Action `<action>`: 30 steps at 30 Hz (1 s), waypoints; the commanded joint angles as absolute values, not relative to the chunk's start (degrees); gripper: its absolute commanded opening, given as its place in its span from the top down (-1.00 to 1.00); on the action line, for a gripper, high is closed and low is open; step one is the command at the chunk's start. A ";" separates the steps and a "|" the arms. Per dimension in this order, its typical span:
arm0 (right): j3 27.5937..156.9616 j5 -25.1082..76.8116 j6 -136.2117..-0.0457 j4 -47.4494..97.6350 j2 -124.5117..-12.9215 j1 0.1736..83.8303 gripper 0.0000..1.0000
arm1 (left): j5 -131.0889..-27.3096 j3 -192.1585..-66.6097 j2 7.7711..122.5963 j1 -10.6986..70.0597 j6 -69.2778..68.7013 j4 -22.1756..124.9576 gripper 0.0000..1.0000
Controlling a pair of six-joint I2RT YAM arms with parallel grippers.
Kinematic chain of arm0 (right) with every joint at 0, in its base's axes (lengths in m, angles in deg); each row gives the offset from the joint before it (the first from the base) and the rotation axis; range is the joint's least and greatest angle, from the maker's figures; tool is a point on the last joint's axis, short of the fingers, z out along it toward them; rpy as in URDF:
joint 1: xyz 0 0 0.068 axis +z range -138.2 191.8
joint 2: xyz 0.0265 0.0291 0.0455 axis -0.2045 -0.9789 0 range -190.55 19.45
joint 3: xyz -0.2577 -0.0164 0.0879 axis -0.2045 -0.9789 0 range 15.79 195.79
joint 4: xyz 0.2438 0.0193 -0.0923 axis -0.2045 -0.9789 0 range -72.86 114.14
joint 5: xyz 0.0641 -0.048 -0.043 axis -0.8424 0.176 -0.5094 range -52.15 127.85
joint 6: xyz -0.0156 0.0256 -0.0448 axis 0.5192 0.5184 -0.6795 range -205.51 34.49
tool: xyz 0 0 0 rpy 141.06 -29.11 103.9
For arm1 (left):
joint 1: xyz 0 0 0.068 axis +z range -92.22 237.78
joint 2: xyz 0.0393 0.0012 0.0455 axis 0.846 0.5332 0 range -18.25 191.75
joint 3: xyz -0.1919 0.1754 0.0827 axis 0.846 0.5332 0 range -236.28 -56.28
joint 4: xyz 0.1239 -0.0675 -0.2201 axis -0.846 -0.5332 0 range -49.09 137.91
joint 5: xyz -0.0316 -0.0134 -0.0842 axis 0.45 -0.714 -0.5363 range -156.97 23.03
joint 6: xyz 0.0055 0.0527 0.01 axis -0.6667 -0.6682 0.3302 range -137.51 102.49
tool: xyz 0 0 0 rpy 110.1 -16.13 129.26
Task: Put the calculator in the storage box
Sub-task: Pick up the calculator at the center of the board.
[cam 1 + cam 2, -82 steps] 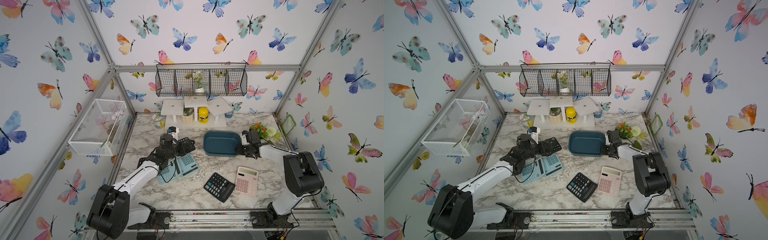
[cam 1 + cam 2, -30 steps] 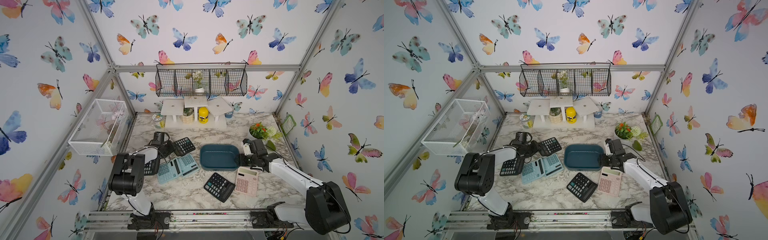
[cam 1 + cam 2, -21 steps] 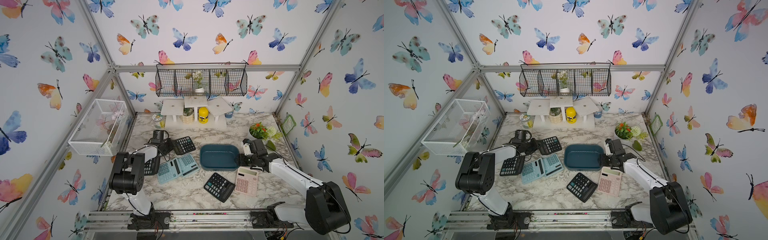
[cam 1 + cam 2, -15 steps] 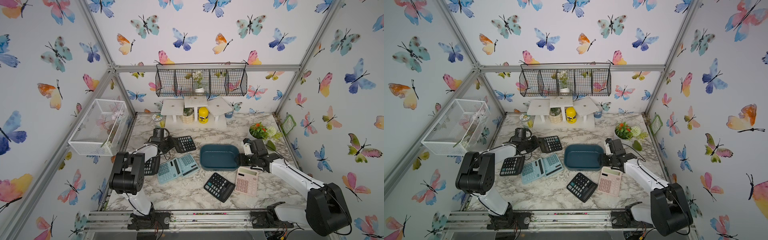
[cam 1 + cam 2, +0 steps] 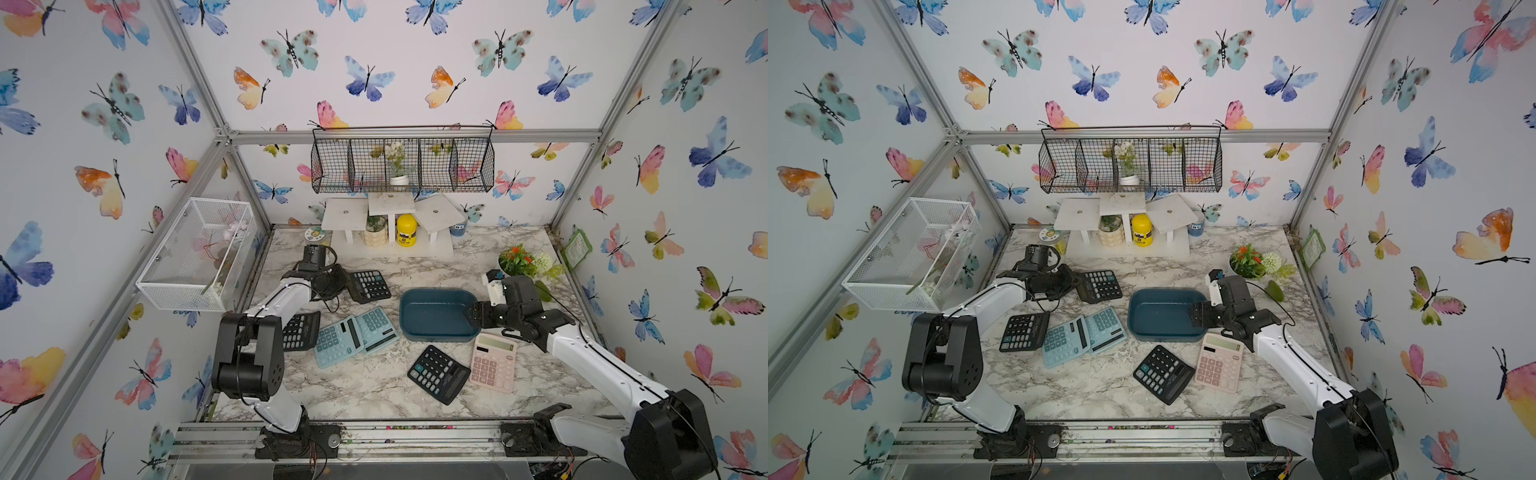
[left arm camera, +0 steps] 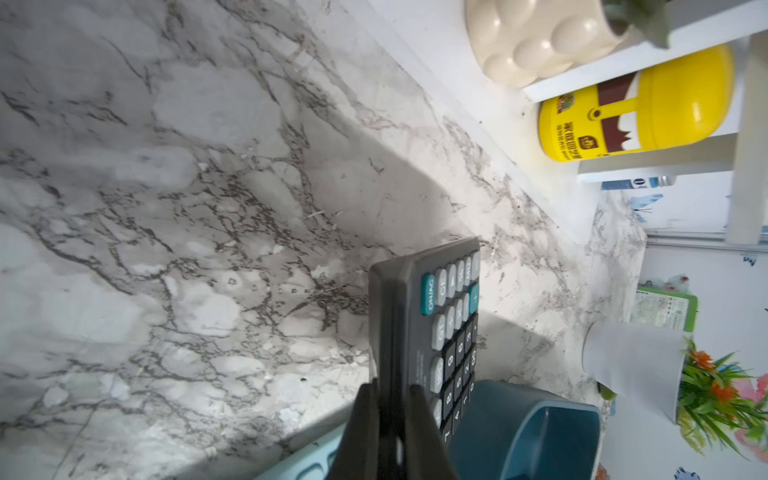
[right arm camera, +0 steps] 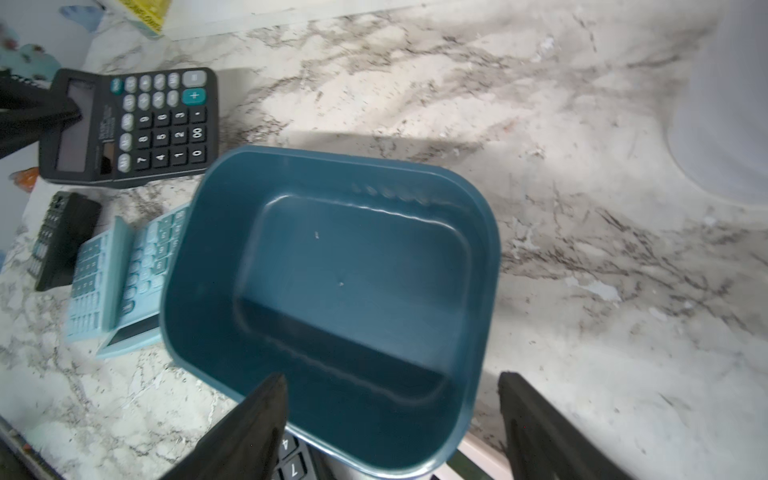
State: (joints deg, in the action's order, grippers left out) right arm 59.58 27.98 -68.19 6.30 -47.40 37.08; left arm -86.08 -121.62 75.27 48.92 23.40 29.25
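Watching from the front rail: the left gripper (image 6: 392,409) is pinched tight on the display end of the black calculator (image 5: 370,286), which sits about 10 o'clock from the storage box (image 5: 432,336), near but apart. The box rests on the marble table (image 5: 365,386), a touch toward 3 o'clock from the middle. The right gripper (image 7: 390,378) is spread wide, raised clear above the box's 3 o'clock end. Two light blue calculators (image 5: 336,341) lie at its 8 o'clock, and a pink calculator (image 5: 493,368) at 5.
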 commanded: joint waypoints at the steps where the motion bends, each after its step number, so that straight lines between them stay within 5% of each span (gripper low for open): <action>1: 62.28 31.51 -69.25 8.49 -46.04 41.60 -0.77 | -81.96 -128.18 71.18 44.48 26.82 18.34 1.00; 6: 65.94 37.30 -69.90 10.27 -46.92 50.53 -0.96 | -73.50 -138.75 70.49 38.14 32.53 6.37 1.00; 15: 74.07 51.34 -74.70 17.41 -53.88 68.41 -0.96 | -72.33 -143.37 68.42 31.69 43.21 1.82 1.00; 30: 84.20 60.86 -79.27 17.39 -68.04 75.51 -0.42 | -71.10 -141.48 65.80 26.43 48.69 0.78 1.00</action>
